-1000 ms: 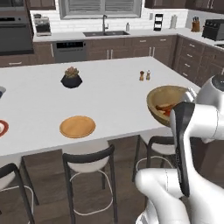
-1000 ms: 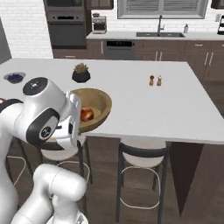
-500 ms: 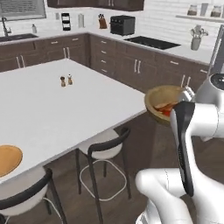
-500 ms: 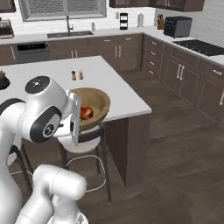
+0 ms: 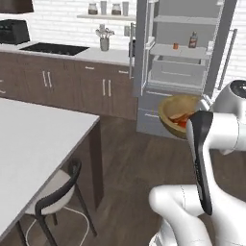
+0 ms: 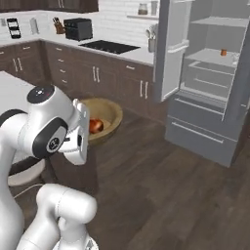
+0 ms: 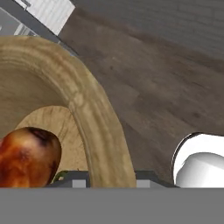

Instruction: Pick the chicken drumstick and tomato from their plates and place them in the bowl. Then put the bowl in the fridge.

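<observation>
The bowl (image 5: 178, 115) is carried in the air over the dark wood floor (image 6: 161, 190), its rim clamped in the gripper (image 7: 109, 177), whose jaws stand narrow on the wall. Inside it lie the chicken drumstick (image 7: 27, 156) and the tomato (image 6: 95, 126). In the left base view the fridge (image 5: 187, 62) stands at about 12 o'clock from the bowl, doors open. The island counter (image 5: 33, 153) is at 9 o'clock, a stool (image 5: 57, 192) beside it.
</observation>
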Controlling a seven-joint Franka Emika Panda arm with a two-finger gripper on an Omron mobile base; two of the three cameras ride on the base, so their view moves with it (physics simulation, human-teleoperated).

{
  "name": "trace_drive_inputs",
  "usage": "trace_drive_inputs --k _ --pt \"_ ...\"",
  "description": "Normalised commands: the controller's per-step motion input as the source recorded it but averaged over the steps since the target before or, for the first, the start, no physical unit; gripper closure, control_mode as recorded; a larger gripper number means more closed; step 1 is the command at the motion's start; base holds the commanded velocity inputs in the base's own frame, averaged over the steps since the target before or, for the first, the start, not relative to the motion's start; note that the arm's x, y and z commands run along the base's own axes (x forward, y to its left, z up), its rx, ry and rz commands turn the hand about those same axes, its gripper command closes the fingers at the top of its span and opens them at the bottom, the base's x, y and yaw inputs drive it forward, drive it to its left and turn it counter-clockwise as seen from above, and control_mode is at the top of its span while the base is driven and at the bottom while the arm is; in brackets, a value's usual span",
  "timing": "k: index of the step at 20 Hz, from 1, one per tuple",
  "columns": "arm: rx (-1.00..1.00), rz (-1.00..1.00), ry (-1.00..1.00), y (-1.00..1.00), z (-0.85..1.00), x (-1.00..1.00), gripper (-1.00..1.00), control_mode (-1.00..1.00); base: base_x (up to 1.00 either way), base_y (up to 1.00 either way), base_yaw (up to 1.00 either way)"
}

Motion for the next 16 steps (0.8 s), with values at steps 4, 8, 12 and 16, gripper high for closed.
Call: trace_drive_inputs --k 4,8,12,16 --pt "0.0 0.0 0.0 0.0 0.0 0.0 1.0 1.0 0.65 0.06 -0.72" --pt "0.0 0.0 0.0 0.0 0.0 0.0 1.0 1.0 1.0 0.09 -0.52" --pt "0.0 0.0 0.0 0.0 0.0 0.0 1.0 1.0 1.0 0.53 -0.51" --pt "0.0 0.0 0.0 0.0 0.0 0.0 1.0 1.0 1.0 0.67 -0.41"
